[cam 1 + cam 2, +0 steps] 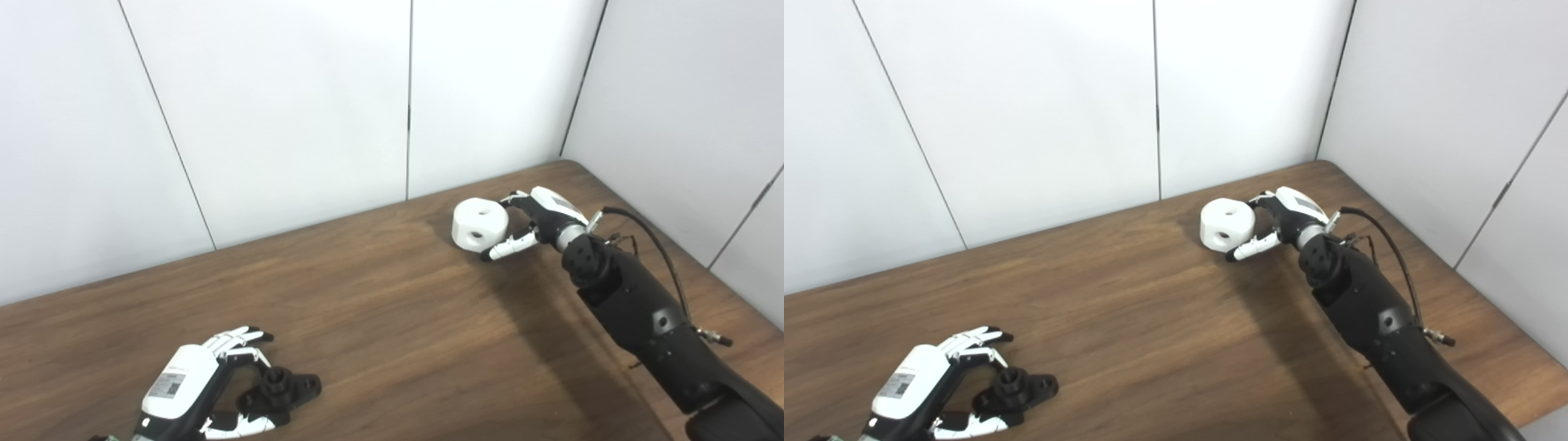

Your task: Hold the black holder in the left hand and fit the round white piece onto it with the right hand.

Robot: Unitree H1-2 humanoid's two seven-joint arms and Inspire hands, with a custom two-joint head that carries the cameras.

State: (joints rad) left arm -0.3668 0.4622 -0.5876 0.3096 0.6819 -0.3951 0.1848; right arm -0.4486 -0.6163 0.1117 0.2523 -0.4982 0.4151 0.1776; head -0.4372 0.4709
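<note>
The left hand cups the matte black holder, its knurled stub upright on the wooden table. The right hand pinches the smooth round white piece, bored holes facing up and forward.

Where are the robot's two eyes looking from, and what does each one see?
Left eye view: sits on the head, looks down at the wooden table and white wall; shows the left hand around the black holder and the right hand against the round white piece.
Right eye view: sits beside it, a little to the right, facing the same way; shows both hands and the right arm too.
Shared: the same table, holder, white piece, both hands, only shifted sideways.
</note>
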